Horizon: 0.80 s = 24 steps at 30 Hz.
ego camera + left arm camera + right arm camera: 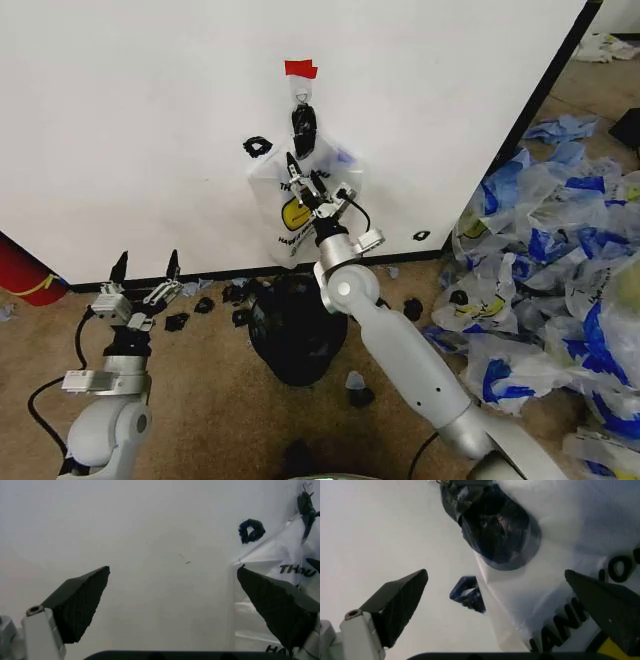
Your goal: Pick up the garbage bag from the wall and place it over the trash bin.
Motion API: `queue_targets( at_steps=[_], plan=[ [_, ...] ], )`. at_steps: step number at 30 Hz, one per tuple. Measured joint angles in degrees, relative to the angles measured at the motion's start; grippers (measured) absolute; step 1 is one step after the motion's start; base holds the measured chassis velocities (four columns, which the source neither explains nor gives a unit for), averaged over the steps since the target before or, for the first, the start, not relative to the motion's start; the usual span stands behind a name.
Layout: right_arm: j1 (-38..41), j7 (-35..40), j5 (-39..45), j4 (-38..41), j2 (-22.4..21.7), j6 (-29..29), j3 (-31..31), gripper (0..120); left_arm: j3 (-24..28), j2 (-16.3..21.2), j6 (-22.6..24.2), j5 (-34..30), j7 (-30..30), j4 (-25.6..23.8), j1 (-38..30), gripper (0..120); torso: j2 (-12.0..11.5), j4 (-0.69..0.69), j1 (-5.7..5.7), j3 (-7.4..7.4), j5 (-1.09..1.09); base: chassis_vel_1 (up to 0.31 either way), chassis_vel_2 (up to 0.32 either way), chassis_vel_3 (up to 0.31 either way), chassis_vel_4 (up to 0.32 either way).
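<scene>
The garbage bag (296,212), white with a yellow smiley and black print, hangs on the wall (130,120) from a small pale hook (304,120) under red tape (300,68). My right gripper (305,172) is open right in front of the bag's upper part. In the right wrist view its fingers (395,603) spread either side of the bag's left edge, just below the bunched dark blue handles (495,528). The black trash bin (297,335) stands on the floor under the bag. My left gripper (145,265) is open, low and to the left, facing the wall (150,555).
A pile of similar bags (560,260) covers the floor on the right. Black scraps (205,305) lie along the wall's base strip, and two stick to the wall (257,146). A red rounded object (25,270) sits at the far left.
</scene>
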Motion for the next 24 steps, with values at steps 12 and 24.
queue_targets(
  at_steps=[12,24],
  plan=[
    [3.41,-2.62,2.69,-4.08,1.26,0.07,0.12,100,-0.68,-0.69,-0.53,0.23,0.14,-0.34,0.53,100,0.0,0.0,0.0,0.0,0.01,0.0,0.0,0.0,0.0],
    [4.19,-2.76,2.92,-3.79,1.73,0.08,0.2,100,-0.21,-1.55,-0.97,0.83,0.24,-0.07,0.39,100,0.0,0.0,0.0,0.0,0.0,0.0,0.0,0.0,0.0]
  ],
)
